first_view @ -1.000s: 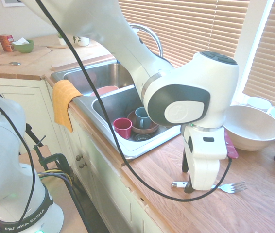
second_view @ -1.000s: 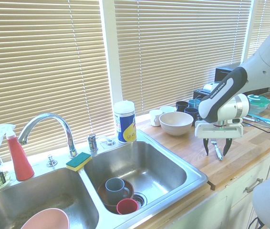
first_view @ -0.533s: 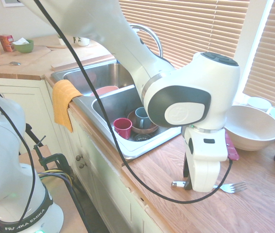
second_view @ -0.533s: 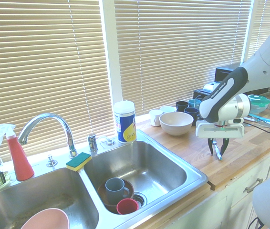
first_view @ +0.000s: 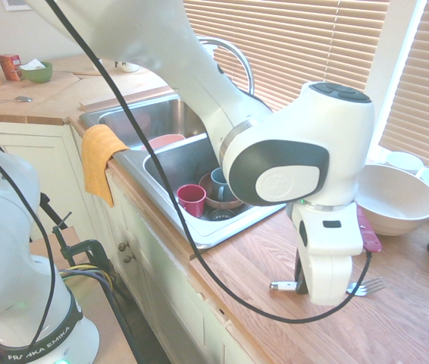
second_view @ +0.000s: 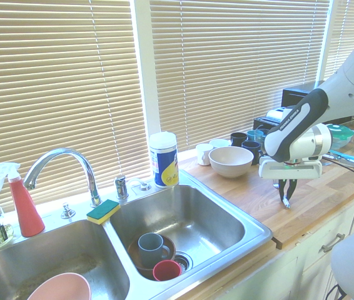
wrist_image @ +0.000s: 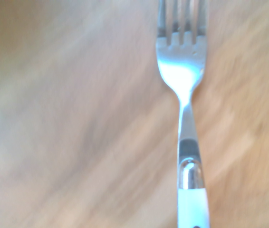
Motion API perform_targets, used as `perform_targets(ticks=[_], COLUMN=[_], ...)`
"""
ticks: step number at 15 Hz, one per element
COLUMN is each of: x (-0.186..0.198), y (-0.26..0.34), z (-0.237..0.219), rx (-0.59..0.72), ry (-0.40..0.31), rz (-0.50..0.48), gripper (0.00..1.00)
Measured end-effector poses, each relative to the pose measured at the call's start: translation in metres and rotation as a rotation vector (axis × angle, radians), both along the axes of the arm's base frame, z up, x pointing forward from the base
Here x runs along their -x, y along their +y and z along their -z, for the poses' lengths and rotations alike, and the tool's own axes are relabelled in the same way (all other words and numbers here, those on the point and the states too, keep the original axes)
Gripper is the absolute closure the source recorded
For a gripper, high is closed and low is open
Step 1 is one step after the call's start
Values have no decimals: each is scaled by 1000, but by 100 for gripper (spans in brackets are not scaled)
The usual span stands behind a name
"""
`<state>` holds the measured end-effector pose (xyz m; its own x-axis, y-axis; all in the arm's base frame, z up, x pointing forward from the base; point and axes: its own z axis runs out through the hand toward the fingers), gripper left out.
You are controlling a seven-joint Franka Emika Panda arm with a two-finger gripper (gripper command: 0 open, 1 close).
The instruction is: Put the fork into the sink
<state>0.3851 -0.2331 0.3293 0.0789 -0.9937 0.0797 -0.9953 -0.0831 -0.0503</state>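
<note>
- The slim fork with a white handle and silver tines (first_view: 366, 287) was seen lying flat on the wooden countertop (first_view: 419, 326), to the right of the sink and near the counter's front edge.
- The white two-finger gripper (second_view: 286, 199) was positioned directly over the fork's handle, its fingers drawn close together around it; from the second exterior view they appeared clamped on the fork, though contact itself was hidden.
- In the wrist view the fork (wrist_image: 184, 109) was right of centre, and the wood under it was blurred.
- The stainless steel two-basin sink (second_view: 227, 215) lay well to the left, with a grey mug (second_view: 149, 245) and a red cup (second_view: 166, 270) in the near basin.
- It was judged that the grasp should be confirmed firm before lifting, since a thin handle could pivot between the pads.
- A straight lift clear of the counter, then a carry over the basin's rim and a low release away from the cups, was judged best.
</note>
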Motion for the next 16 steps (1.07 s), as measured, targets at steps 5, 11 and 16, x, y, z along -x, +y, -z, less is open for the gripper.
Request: perform_targets(ticks=[5, 11, 16], x=[-46, -77, -79], y=[45, 236, 310], z=[-158, -172, -87], rx=[47, 52, 78], ry=[-166, -148, -115], rz=[-159, -529, -572], gripper=[100, 100, 100])
